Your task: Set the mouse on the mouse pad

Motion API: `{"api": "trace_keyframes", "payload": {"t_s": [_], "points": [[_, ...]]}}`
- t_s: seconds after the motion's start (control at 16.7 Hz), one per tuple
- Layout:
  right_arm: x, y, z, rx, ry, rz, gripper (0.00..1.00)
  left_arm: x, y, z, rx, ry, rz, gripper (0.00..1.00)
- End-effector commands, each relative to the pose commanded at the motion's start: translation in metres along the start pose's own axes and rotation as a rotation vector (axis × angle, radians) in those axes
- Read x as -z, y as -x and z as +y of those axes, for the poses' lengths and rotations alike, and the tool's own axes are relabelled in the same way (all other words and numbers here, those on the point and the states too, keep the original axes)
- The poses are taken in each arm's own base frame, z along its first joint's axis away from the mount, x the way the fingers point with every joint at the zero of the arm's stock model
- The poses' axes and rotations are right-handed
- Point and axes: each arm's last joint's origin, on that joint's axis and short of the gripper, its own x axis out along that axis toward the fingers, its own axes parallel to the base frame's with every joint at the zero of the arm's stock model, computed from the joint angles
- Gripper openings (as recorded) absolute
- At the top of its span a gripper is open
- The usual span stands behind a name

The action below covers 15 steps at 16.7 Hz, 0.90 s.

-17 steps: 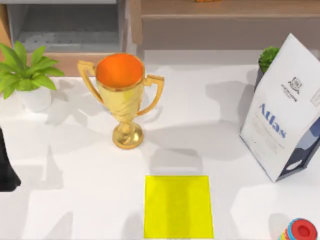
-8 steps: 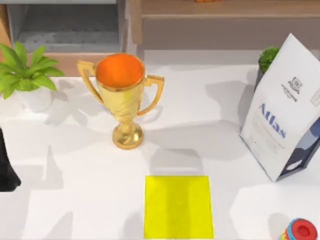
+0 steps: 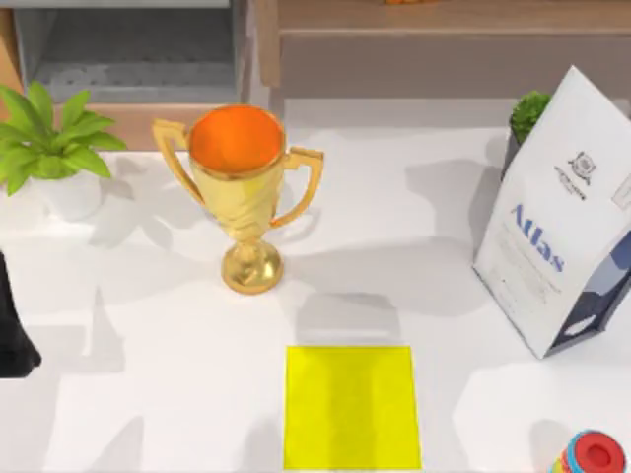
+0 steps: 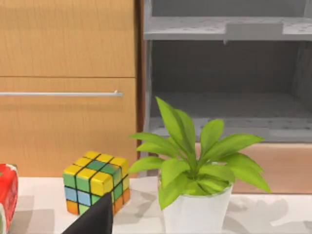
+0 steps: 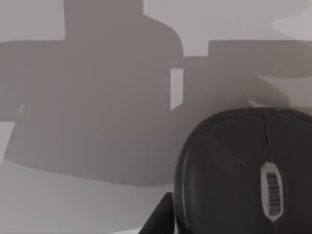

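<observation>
Close below the right tool's camera, a black mouse (image 5: 248,170) rests on the white bench (image 3: 148,374); whether that tool is clenched, I cannot tell. Grasping seems next, then carrying to the bare yellow pad (image 3: 352,406).

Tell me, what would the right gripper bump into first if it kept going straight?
Probably the dark mouse, which lies close ahead of it on the white table. How near it is can't be judged.

Bright even light, soft grey shadows (blocky ones) across the table (image 3: 148,394)
</observation>
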Motion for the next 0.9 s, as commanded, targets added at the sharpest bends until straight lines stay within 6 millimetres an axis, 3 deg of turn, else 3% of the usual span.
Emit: {"api": "trace_keyframes", "payload": {"t_s": [0.12,0.54,0.6,0.78,0.9], "points": [[0.0,0.0,0.0,0.0,0.0,0.0,0.0,0.0,0.0,0.0,0.0,0.0,0.0,1.0],[0.0,0.0,0.0,0.0,0.0,0.0,0.0,0.0,0.0,0.0,0.0,0.0,0.0,1.0],[0.0,0.013,0.002,-0.003,-0.005,-0.022,0.0,0.0,0.0,0.0,0.0,0.0,0.0,1.0],[-0.001,0.023,0.0,-0.002,-0.01,-0.021,0.0,0.0,0.0,0.0,0.0,0.0,0.0,1.0],[-0.004,0.043,-0.001,-0.003,-0.008,-0.022,0.0,0.0,0.0,0.0,0.0,0.0,0.0,1.0]]}}
